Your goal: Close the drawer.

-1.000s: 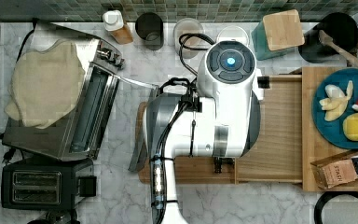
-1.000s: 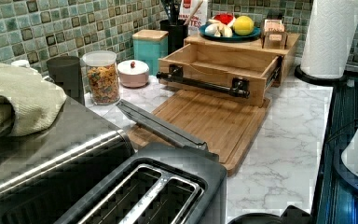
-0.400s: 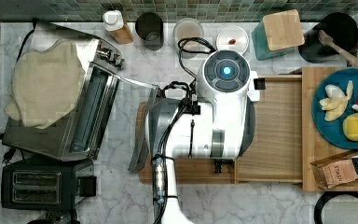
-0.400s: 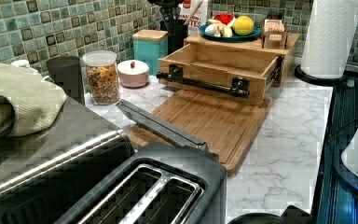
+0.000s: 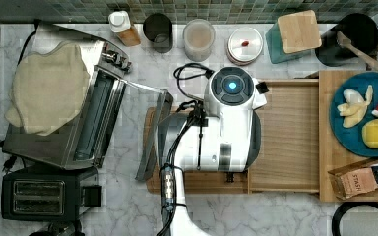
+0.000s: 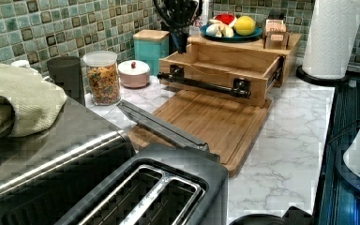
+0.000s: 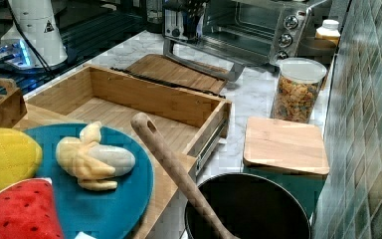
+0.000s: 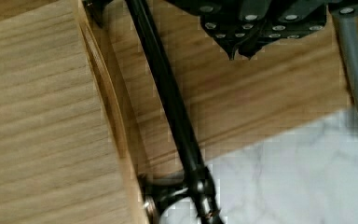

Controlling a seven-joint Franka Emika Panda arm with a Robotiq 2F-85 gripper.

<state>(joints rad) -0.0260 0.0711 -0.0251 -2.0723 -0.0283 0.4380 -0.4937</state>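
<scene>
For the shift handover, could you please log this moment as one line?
task: close drawer | drawer: open | gripper: over cutting board, beside handle, no contact

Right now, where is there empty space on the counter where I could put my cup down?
The marble between the cutting board and the paper towel roll is bare. The open drawer has a bare bottom, but it is meant to close. The strip along the tiled wall is crowded: the pasta jar, the pink lidded bowl and the teal canister stand close together.

In the top view, the drawer (image 5: 285, 132) lies between the cutting board (image 5: 197, 182) and the plate (image 5: 362, 118).
</scene>
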